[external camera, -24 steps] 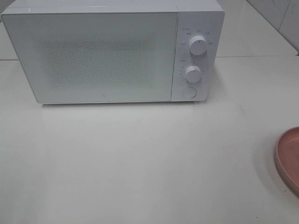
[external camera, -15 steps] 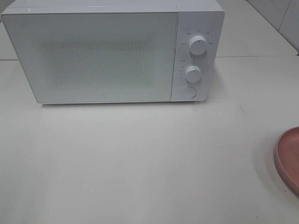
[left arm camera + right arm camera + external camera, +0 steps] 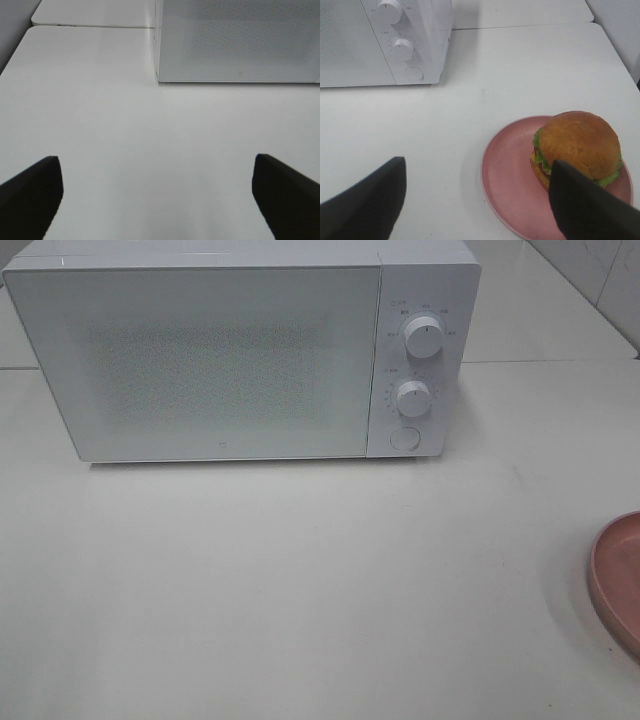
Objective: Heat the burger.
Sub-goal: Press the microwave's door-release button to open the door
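Looking down at the white table, we've got the microwave at the back with its door closed. The pink plate is off to its right, and the burger sits on it. The left gripper and the right gripper both hold nothing, the left with its jaws spread wide, the right with its jaws part open. The right one is near the plate.

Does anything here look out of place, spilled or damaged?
Nothing stands out. The white microwave oven stands closed on the white table; the golden-brown burger sits whole on the round pink plate, off centre, nothing spilled.
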`<state>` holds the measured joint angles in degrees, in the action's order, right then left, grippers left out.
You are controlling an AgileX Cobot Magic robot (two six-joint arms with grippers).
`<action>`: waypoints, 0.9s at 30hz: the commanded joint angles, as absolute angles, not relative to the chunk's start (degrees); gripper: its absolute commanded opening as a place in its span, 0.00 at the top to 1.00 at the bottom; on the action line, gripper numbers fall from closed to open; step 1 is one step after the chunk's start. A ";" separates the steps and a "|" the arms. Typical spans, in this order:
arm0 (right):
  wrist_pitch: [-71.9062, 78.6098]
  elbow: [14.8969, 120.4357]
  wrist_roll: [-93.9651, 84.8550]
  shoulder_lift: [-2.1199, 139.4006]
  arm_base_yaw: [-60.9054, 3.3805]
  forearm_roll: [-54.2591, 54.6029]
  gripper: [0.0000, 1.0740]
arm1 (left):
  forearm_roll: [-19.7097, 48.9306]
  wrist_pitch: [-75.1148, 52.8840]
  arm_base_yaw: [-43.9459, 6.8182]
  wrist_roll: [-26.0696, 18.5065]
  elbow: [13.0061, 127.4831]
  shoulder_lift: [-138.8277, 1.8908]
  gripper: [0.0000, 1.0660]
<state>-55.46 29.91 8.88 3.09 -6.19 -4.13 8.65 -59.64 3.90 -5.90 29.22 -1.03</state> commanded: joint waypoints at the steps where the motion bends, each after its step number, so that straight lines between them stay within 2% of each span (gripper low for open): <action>1: -52.83 30.48 8.19 6.19 -6.07 -3.84 0.32 | 8.71 -59.53 3.95 -5.90 28.88 -1.09 0.08; 27: -36.10 30.19 8.19 18.79 -6.07 -3.84 0.32 | 8.71 -59.53 3.95 -5.90 28.88 -1.09 0.08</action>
